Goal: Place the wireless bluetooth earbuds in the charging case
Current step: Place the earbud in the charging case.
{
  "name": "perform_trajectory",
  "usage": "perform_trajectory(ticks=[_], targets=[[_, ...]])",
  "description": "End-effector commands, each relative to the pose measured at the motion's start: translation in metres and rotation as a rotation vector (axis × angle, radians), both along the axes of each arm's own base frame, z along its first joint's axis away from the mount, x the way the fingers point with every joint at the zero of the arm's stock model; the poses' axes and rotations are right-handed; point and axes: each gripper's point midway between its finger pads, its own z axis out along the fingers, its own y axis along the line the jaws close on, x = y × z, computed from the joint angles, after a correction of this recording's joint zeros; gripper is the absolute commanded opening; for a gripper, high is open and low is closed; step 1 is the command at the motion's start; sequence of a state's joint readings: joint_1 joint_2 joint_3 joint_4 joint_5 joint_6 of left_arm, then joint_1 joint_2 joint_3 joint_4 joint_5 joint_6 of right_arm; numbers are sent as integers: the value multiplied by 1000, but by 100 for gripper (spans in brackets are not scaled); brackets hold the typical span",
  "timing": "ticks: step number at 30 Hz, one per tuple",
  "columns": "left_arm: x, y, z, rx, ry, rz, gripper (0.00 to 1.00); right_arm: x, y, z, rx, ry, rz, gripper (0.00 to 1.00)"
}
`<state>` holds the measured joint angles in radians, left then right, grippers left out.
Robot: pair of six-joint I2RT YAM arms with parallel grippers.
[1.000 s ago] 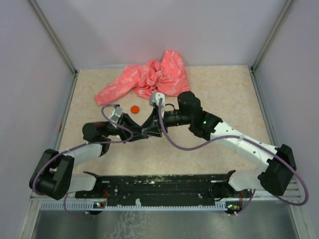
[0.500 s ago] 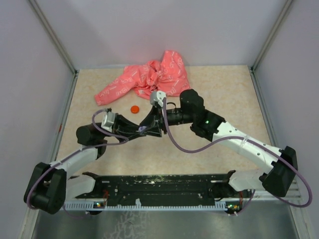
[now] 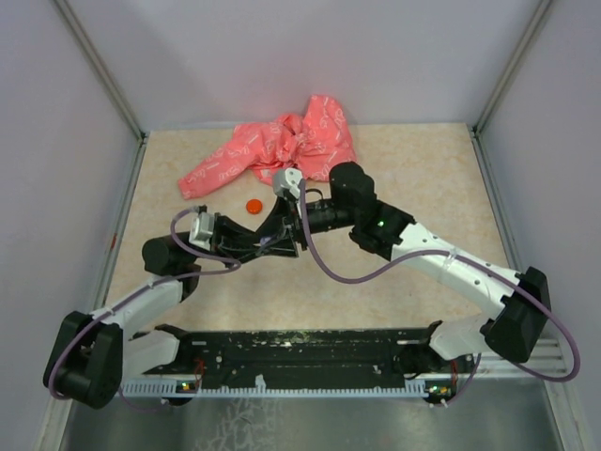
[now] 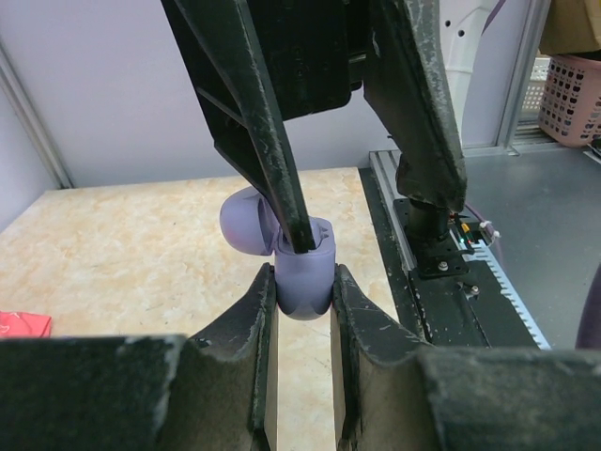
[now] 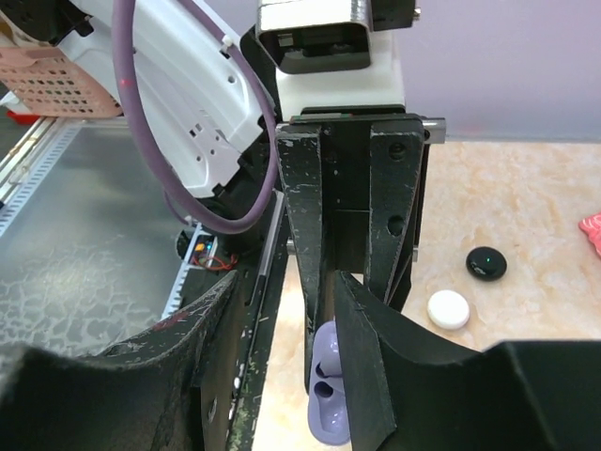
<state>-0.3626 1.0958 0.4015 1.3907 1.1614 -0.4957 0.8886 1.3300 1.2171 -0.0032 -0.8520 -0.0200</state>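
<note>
Jaws of the left arm are drawn in narrow on one lavender charging case (image 4: 302,293), a finger (image 4: 263,310) pressed to each side, holding it upright above the bench (image 3: 423,160). Its hinged lid (image 4: 246,221) is swung open to the rear. The right jaws come at it head-on and stand parted: one finger (image 4: 282,178) has its tip touching the open mouth of the case, the other (image 4: 423,122) passes clear beside it. The right wrist view shows two small sockets in the case; what sits in them cannot be told, and the wireless bluetooth earbuds cannot be made out in any view.

Farther out, three small round discs lie on the bench: one black disc (image 5: 486,263) with a green dot, one white disc (image 5: 448,309) near it, and one red disc (image 3: 254,206) lying apart, just beyond the meeting jaws. One crumpled pink printed cloth (image 3: 282,150) lies behind the red disc, toward the back wall.
</note>
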Motion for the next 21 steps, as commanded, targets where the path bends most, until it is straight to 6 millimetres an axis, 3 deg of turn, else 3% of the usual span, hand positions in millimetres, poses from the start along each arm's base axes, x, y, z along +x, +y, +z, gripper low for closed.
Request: perform_trajectory(ticks=[1, 6, 10, 16, 21], targets=[[-7, 2, 11, -41, -47, -15, 0, 0, 6, 13, 31, -52, 13, 44], [-2, 1, 9, -40, -29, 9, 0, 8, -2, 31, 68, -109, -68, 44], [11, 2, 5, -38, 3, 76, 0, 28, -11, 36, 49, -151, -207, 44], [40, 8, 1, -34, 36, 249, 0, 85, -41, 26, -5, -117, -476, 45], [55, 18, 0, -53, 58, 376, 0, 151, -80, -16, -110, -11, -724, 45]])
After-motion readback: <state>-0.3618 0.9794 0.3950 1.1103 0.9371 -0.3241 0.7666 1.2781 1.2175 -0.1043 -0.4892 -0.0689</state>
